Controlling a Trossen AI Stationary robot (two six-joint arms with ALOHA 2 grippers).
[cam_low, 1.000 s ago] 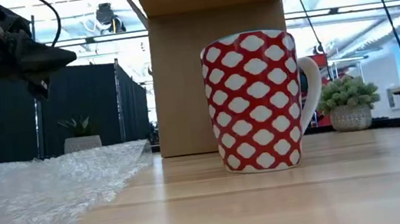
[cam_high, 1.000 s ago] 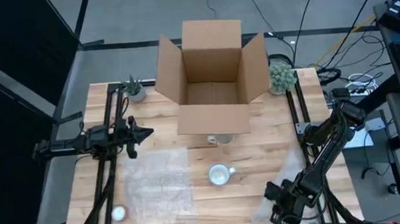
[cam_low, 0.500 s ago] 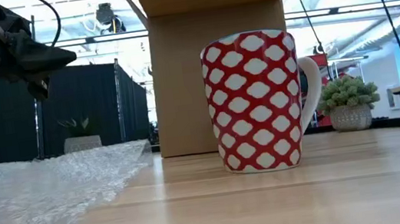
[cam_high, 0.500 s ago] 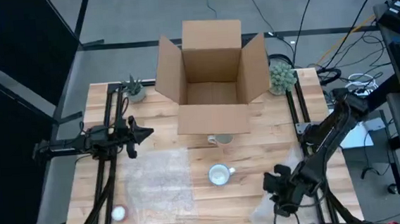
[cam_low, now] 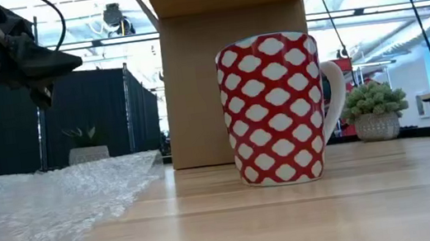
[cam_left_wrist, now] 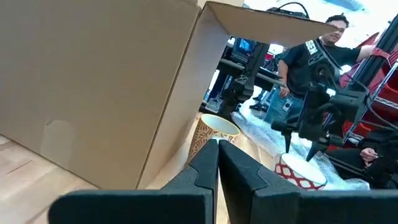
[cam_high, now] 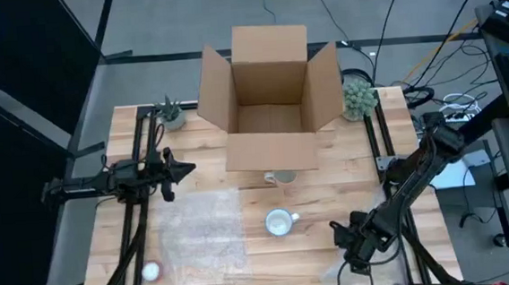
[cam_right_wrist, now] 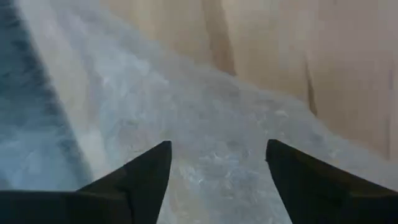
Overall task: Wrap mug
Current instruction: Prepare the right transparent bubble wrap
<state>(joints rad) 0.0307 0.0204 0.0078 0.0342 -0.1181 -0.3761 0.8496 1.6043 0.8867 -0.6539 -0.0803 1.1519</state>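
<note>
A: Right gripper [cam_high: 347, 244] pose?

B: Low at the near right of the table [cam_high: 330, 196], arm stretched out diagonally from its base. Fingers [cam_right_wrist: 134, 177] spread wide apart, nothing between them. Directly under and ahead of them: a sheet of bubble wrap [cam_right_wrist: 205, 137] (second sheet, at the table's right corner).

A: Mug?

B: Red-and-white mug [cam_high: 280, 222] upright on bare wood, just left of the right gripper, not touching it. Handle points toward that gripper's side. Low view shows it standing clear of the larger bubble wrap sheet [cam_high: 203, 236], which lies flat to its left.

A: Left gripper?

B: Left gripper [cam_high: 185, 171] well away from the mug, hovering above the table's left side, arm stretched level, tip aimed at the cardboard box [cam_high: 269, 96]. Fingers pressed together, empty.

A: Ahead of it?

B: Box wall fills most of its wrist view. Past the box corner, a second patterned cup [cam_left_wrist: 214, 134] right against the box front, then the red mug, then the right arm. A person is in the room behind.

A: Far end?

B: Open box at the back centre, a small plant on each side of it.
</note>
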